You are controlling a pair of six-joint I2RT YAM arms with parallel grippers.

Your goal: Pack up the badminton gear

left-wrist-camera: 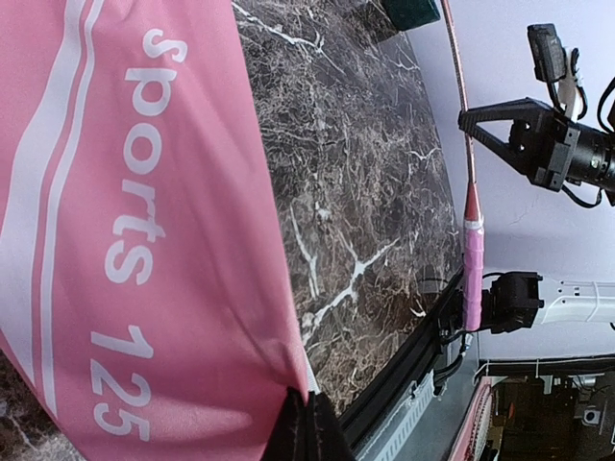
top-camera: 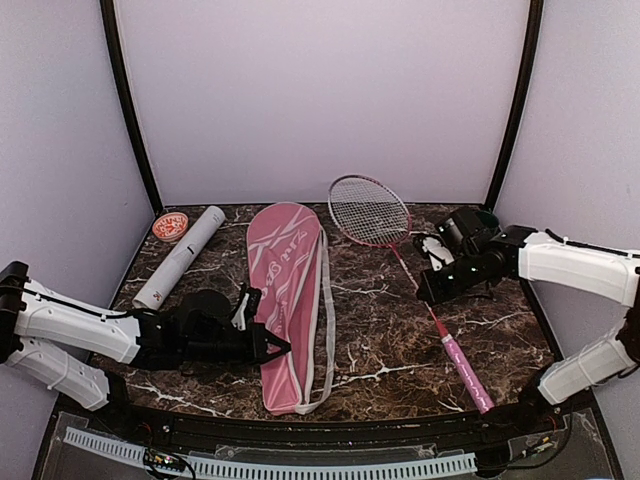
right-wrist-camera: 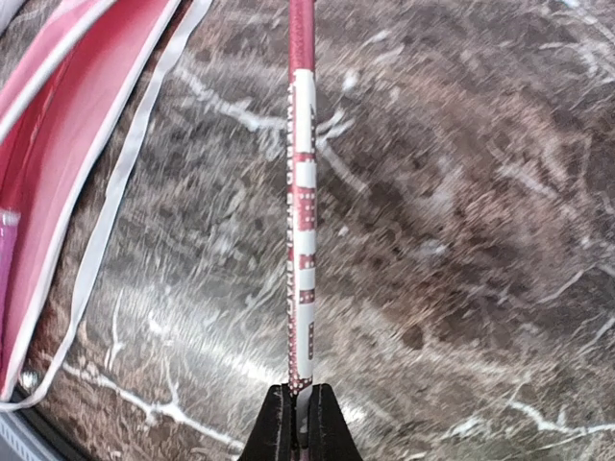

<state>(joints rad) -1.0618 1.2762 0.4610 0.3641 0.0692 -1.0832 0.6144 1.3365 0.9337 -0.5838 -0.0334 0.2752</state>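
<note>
The pink racket-shaped bag (top-camera: 290, 300) lies flat at the table's centre, its white lettering showing in the left wrist view (left-wrist-camera: 125, 240). My left gripper (top-camera: 283, 348) is shut on the bag's right edge, fingertips pinching the fabric (left-wrist-camera: 307, 427). One red-framed racket (top-camera: 368, 210) is held above the table to the right, its pink handle (top-camera: 465, 370) toward the front. My right gripper (top-camera: 425, 292) is shut on its shaft (right-wrist-camera: 302, 192), jaws closed around it (right-wrist-camera: 299, 423). The white tube (top-camera: 182, 255) lies at the back left, a round red object (top-camera: 171, 227) beside it. The shuttlecocks and the second racket are not in view.
A dark green cup (top-camera: 488, 215) stands behind my right arm at the back right. The bag's white strap (top-camera: 325, 380) loops off its right side toward the front. The table's black front rail (top-camera: 300, 425) runs along the near edge.
</note>
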